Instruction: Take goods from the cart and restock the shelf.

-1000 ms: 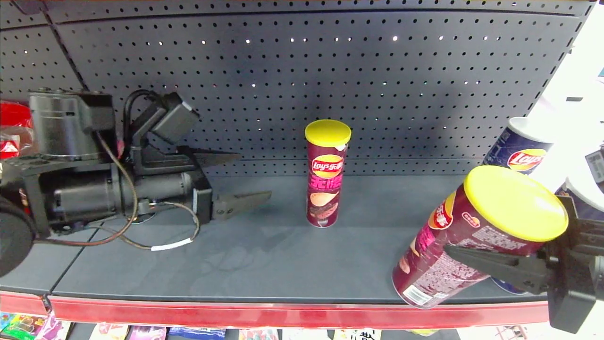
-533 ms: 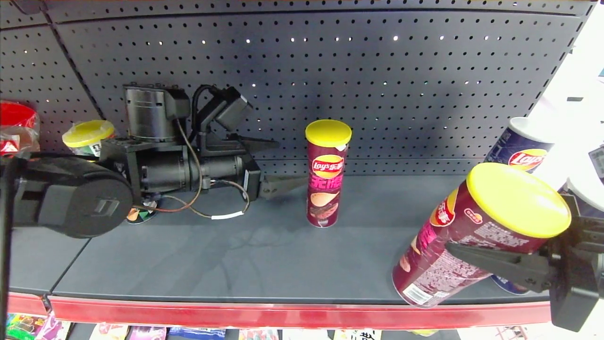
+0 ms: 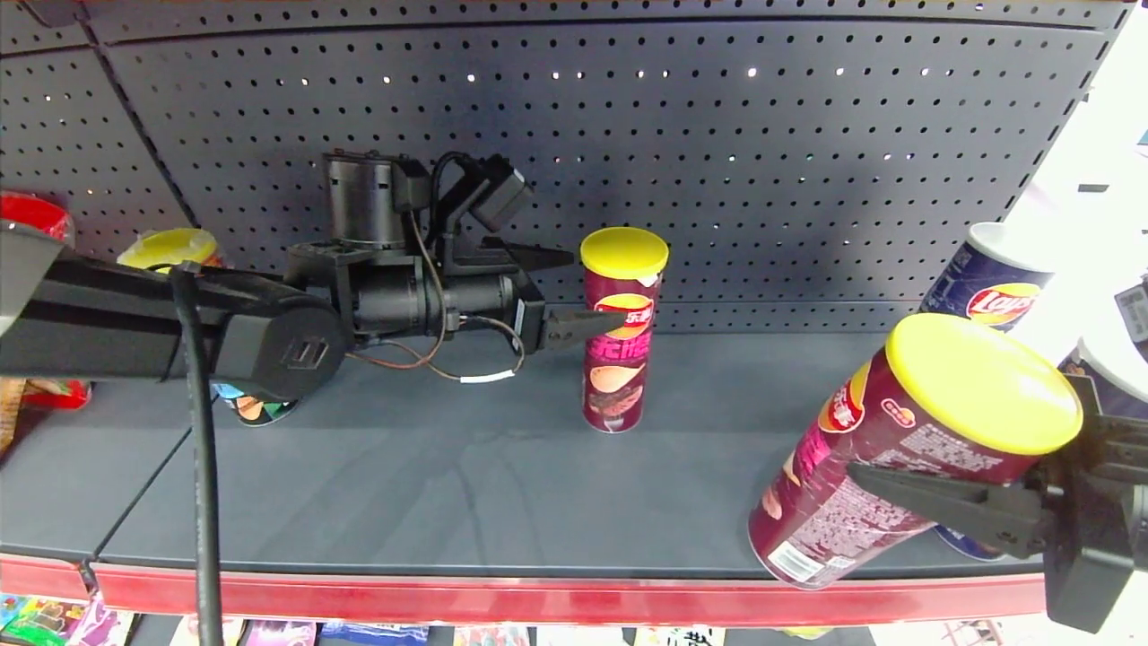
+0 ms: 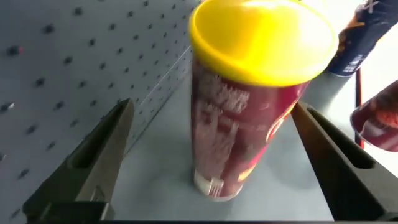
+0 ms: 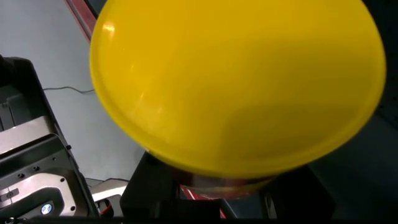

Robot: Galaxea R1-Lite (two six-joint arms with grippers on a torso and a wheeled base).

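Observation:
A maroon chips can with a yellow lid (image 3: 621, 359) stands upright on the dark shelf (image 3: 430, 493), near the pegboard. My left gripper (image 3: 587, 292) comes in from the left, open, one finger on each side of that can's upper part. In the left wrist view the can (image 4: 249, 118) stands between the spread fingers (image 4: 93, 168). At the shelf's front right my right gripper (image 3: 906, 467) is shut on a second maroon can (image 3: 834, 502), which is tilted with its base over the front lip. Its yellow lid (image 5: 236, 87) faces the right wrist camera.
A blue can with a white lid (image 3: 987, 278) stands at the right end, behind the held can. Another yellow-lidded can (image 3: 170, 249) and red packets (image 3: 27, 233) sit at the left. The pegboard wall (image 3: 717, 161) closes the back; a red strip (image 3: 538, 599) edges the front.
My left arm has swept right along the shelf, and its open fingers now straddle the upright can. The right gripper and its can have barely moved.

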